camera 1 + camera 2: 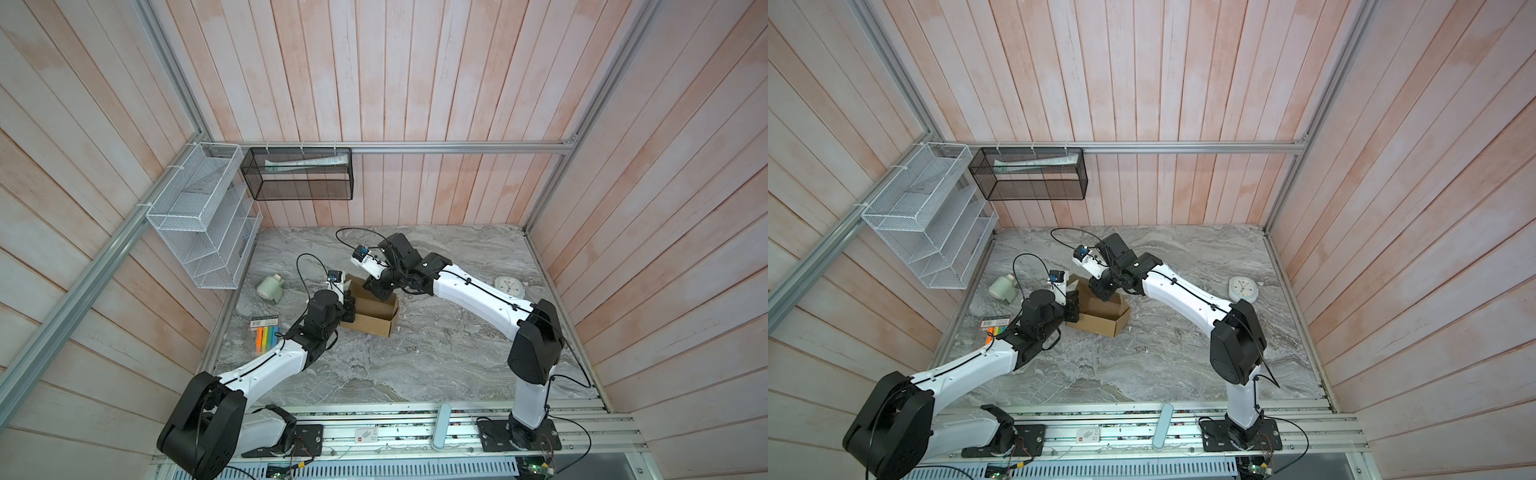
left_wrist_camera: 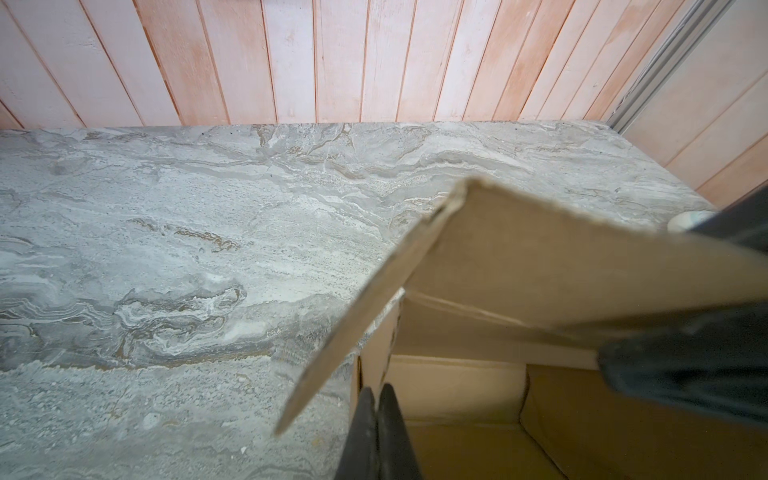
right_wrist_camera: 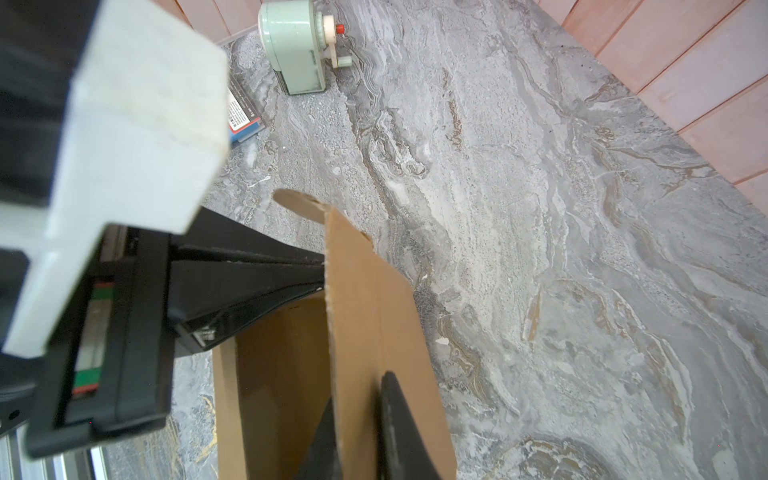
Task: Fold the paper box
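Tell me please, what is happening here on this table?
Two robot arms are folding a paper box on the marble-patterned table. The box is half formed: some walls stand up, while other flaps are not yet tucked in. The left gripper is shut on the edge of one wall. The right gripper has a raised flap between its fingers, but it is not clear whether it grips the flap firmly.

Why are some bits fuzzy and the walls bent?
Both top views: wall planks fan outward, lens distortion; right wrist view: the near white block is blurred; left wrist view: the right gripper is soft, the paper box sharper.
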